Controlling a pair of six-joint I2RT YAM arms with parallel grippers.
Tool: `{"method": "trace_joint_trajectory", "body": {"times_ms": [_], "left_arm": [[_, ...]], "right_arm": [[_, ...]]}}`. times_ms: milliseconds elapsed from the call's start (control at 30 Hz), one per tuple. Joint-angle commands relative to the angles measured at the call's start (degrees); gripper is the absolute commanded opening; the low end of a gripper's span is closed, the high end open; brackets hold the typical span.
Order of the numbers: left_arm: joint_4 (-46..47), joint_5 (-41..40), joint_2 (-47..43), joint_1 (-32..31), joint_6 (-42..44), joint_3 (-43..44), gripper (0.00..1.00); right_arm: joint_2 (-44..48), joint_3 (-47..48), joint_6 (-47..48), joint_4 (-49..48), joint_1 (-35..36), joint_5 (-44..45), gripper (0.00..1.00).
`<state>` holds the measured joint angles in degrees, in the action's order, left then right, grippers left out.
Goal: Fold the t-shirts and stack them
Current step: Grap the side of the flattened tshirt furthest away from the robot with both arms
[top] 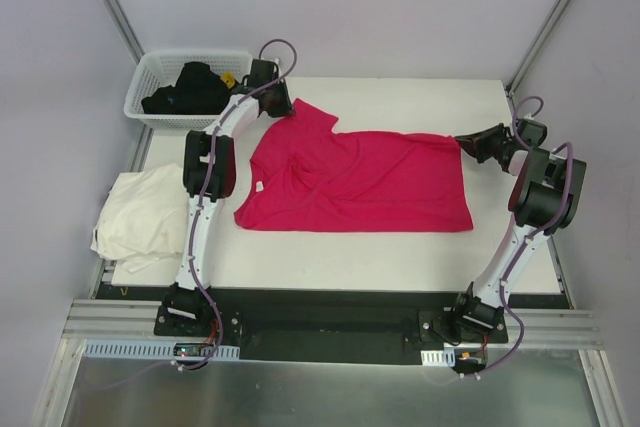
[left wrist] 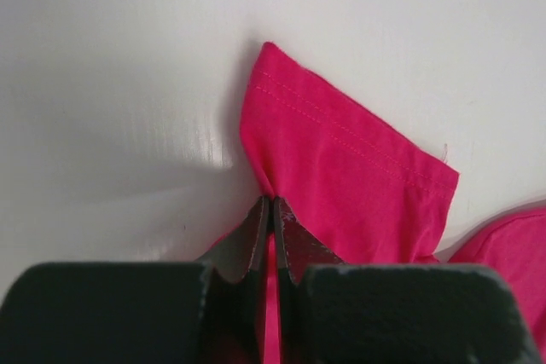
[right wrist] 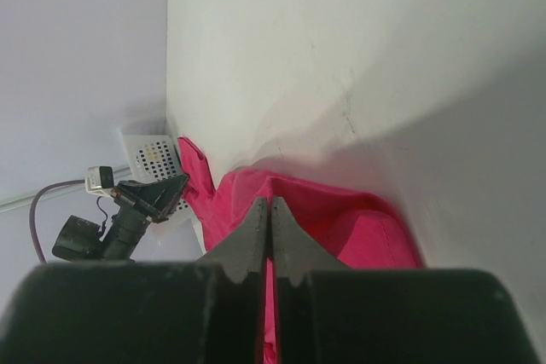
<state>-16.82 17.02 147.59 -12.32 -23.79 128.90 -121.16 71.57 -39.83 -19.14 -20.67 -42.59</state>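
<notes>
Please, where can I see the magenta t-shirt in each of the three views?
Top external: the magenta t-shirt lies spread in the middle of the white table.
Left wrist: its sleeve fills the centre and right, pinched by the left fingers.
Right wrist: it is at lower centre, an edge pinched by the right fingers.
Shared landmark: the white table, under the shirt in all three.

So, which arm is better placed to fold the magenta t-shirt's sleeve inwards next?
Left, probably: the left end effector is shut on that sleeve of the magenta t-shirt, while the right end effector grips the far hem corner, on the opposite side.
</notes>
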Motion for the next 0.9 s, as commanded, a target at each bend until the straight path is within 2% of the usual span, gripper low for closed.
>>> {"method": "trace_joint_trajectory", "body": {"times_ms": [0, 400, 867], "left_arm": [[-0.14, -4.09, -7.93, -0.78, 2.52, -0.05, 0.0], [0.03, -5.5, -11.8, -0.96, 4.37, -0.84, 0.0], [0.38, -7.26, -15.4, -0.87, 6.04, -7.17, 0.0]], "right_arm": [[2.95, -0.55, 0.11, -2.66, -0.43, -1.45, 0.01], [2.07, -0.03, -0.42, -3.1, -0.43, -1.71, 0.01], [0.67, 2.43, -1.74, -3.28, -0.43, -1.18, 0.01]]}}
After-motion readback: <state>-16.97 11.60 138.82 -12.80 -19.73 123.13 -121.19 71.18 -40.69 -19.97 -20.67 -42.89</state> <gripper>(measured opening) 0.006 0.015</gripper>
